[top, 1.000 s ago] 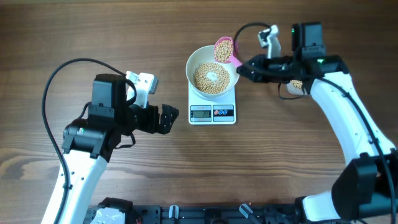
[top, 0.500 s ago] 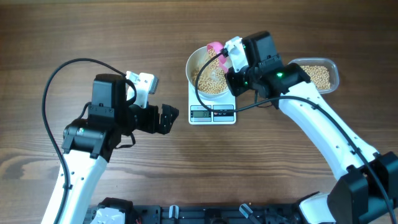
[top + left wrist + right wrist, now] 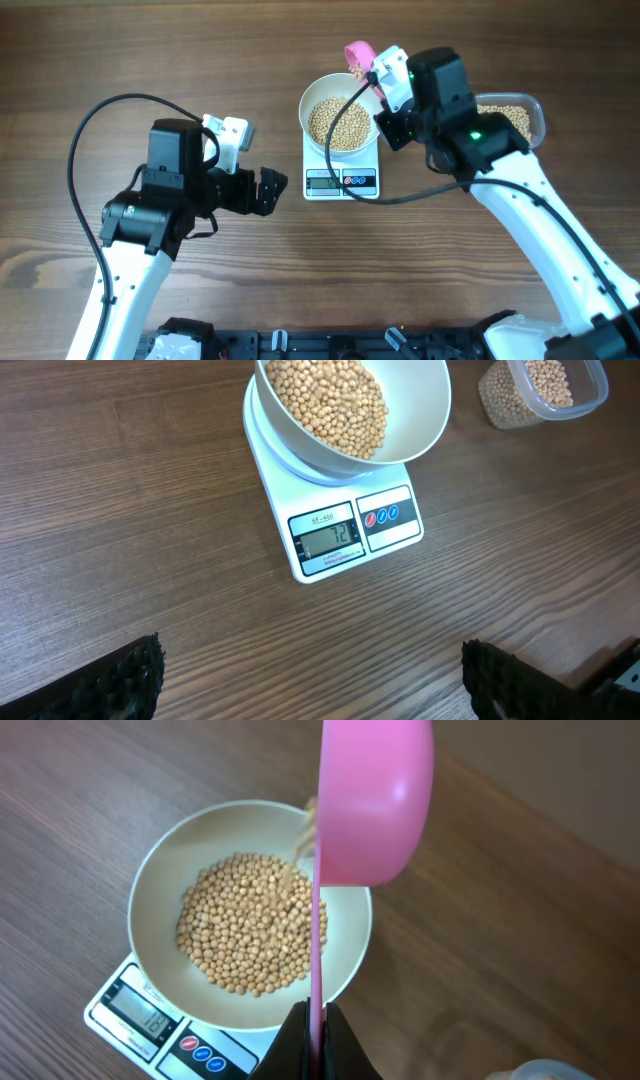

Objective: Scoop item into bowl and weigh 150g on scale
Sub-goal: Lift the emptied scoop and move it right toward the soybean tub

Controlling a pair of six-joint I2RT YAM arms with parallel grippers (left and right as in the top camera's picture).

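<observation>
Overhead, bowl: you'll find the white bowl [image 3: 309, 101] sitting on the scale [image 3: 341, 183], with the beans [image 3: 338, 122] heaped in its middle.
Overhead, right gripper: your right gripper [image 3: 376, 77] hangs at the bowl's far-right rim, pinching a pink scoop [image 3: 358, 52] that pokes out past the rim.
Overhead, left gripper: your left gripper [image 3: 271, 190] is spread wide and holds nothing, parked left of the scale and apart from it.
Overhead, tub: the clear tub [image 3: 522, 118] of spare beans is partly hidden behind your right arm.
Left wrist, display: the display [image 3: 325, 540] looks like it reads 72, which you'd judge well short of target.
Left wrist, fingers: the dark fingers [image 3: 115, 680] frame bare table.
Right wrist, scoop: the jaws are clamped tight on the thin handle, and the scoop [image 3: 375, 800] is tipped over the bowl [image 3: 158, 890], with a few beans at its lip.
Risk, spill: the scoop sits near the rim, so beans may drop outside.
Risk, false weight: if you touch the bowl or the scale, the reading will be wrong.
Risk, overshoot: a full scoop late on could pass the target.
Risk, collision: your right arm crowds the tub and could knock it on the way back.
</observation>
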